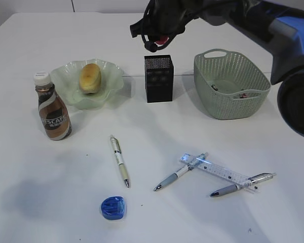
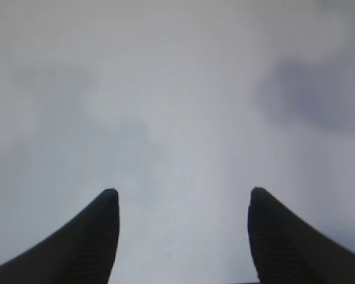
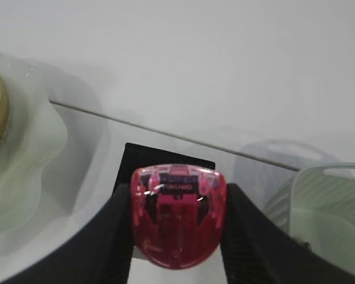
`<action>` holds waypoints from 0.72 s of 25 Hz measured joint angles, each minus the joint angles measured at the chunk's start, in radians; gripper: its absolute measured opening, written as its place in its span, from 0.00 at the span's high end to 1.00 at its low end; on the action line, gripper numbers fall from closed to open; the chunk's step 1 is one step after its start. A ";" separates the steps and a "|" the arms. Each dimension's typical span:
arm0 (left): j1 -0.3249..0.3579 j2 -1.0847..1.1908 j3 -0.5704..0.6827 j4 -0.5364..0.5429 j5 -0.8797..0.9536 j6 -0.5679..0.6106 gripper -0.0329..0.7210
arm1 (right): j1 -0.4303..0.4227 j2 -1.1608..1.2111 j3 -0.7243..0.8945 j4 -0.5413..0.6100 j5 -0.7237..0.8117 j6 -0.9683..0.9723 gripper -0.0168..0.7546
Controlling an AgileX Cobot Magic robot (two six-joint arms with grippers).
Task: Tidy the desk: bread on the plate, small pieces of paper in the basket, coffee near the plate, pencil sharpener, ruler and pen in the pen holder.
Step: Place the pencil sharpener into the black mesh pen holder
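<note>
One blue pencil sharpener [image 1: 113, 208], three pens [image 1: 119, 161] and a clear ruler [image 1: 217, 172] lie loose on the near part of the white tabletop [image 1: 50, 192], where the left gripper [image 2: 183, 236] hangs with its jaws apart over bare surface, holding nothing. Farther back, the right gripper [image 1: 157, 43] is clamped on a red pencil sharpener [image 3: 177, 223] directly above the black mesh pen holder [image 1: 158, 78], so a drop looks like the next move. Beyond that, the bread [image 1: 90, 77] sits on the green plate [image 1: 66, 76], the coffee [image 1: 52, 107] just beside it, the basket [image 1: 231, 86] to the right.
</note>
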State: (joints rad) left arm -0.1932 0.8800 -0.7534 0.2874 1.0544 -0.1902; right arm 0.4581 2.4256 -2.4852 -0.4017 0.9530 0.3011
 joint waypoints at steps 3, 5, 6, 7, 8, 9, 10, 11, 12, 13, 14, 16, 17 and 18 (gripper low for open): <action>0.000 0.000 0.000 0.000 0.001 0.000 0.33 | 0.000 0.017 0.000 0.002 -0.008 0.000 0.55; 0.000 0.000 0.000 0.000 0.001 0.000 0.33 | 0.000 0.057 0.000 0.002 -0.029 0.000 0.55; 0.000 0.000 0.000 0.000 0.001 0.000 0.33 | 0.000 0.062 0.000 0.002 -0.040 0.000 0.55; 0.000 0.000 0.000 0.002 0.001 0.000 0.33 | 0.000 0.066 0.000 0.002 -0.050 0.000 0.55; 0.000 0.000 0.000 0.002 0.001 0.000 0.33 | 0.000 0.069 0.000 0.002 -0.067 0.000 0.55; 0.000 0.000 0.000 0.002 0.001 0.000 0.33 | 0.000 0.069 0.000 0.002 -0.083 0.000 0.55; 0.000 0.000 0.000 0.002 0.001 0.000 0.33 | 0.000 0.069 0.000 0.002 -0.092 0.000 0.55; 0.000 0.000 0.000 0.002 0.001 0.000 0.33 | 0.000 0.069 0.000 0.000 -0.110 0.000 0.55; 0.000 0.000 0.000 0.002 0.002 0.000 0.33 | -0.003 0.071 0.000 0.000 -0.118 0.000 0.55; 0.000 0.000 0.000 0.002 0.003 0.000 0.34 | -0.005 0.077 0.000 -0.002 -0.130 0.000 0.55; 0.000 0.000 0.000 0.002 0.003 0.000 0.34 | -0.007 0.082 0.000 -0.002 -0.137 0.000 0.55; 0.000 0.000 0.000 0.002 0.005 0.000 0.34 | -0.009 0.087 0.000 -0.002 -0.141 0.000 0.55; 0.000 0.000 0.000 0.002 0.006 0.000 0.34 | -0.014 0.107 0.000 -0.004 -0.141 0.000 0.55; 0.000 0.000 0.000 0.002 0.006 0.000 0.34 | -0.017 0.115 0.000 -0.004 -0.141 0.000 0.55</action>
State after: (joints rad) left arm -0.1932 0.8800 -0.7534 0.2891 1.0601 -0.1902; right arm 0.4413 2.5406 -2.4852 -0.4058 0.8120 0.3011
